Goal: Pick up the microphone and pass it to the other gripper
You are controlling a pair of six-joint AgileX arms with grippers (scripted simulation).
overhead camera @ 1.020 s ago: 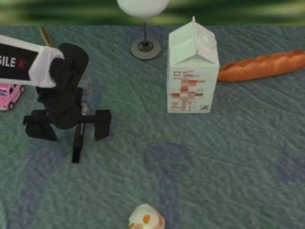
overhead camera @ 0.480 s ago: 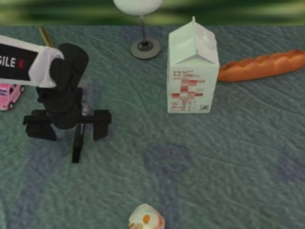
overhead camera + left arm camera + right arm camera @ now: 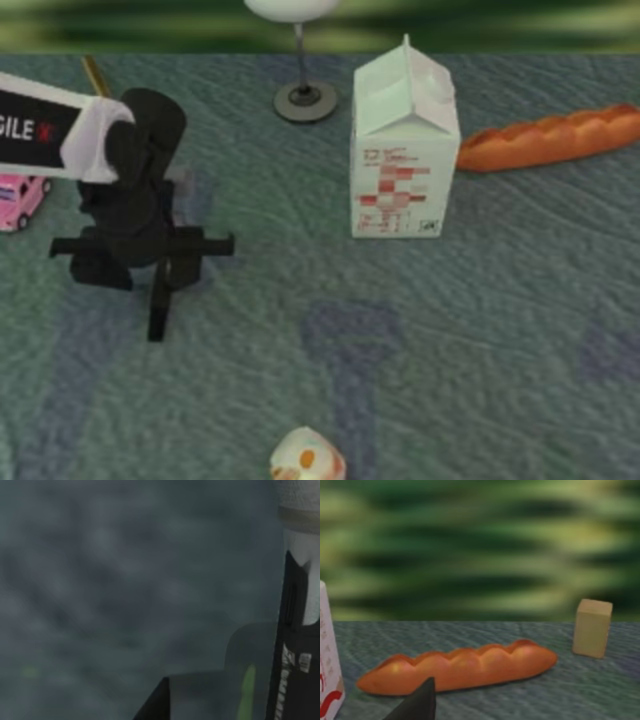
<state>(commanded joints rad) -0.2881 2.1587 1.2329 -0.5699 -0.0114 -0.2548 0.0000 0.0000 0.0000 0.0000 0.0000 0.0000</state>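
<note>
Black microphone (image 3: 160, 295) is lying near the table's (image 3: 480, 330) left edge; the left gripper (image 3: 150, 262) is sitting over it, fingers narrowed around its handle. Right gripper: grip impossible to tell.

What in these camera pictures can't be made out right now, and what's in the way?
- Microphone head: top view, hidden under the left gripper.
- Left gripper's hold on it: top view, covered by its own body.
- Right gripper: absent from the top view; the right wrist view's edge leaves only one fingertip.
- Pink toy car: top view, cut by the left edge.
</note>
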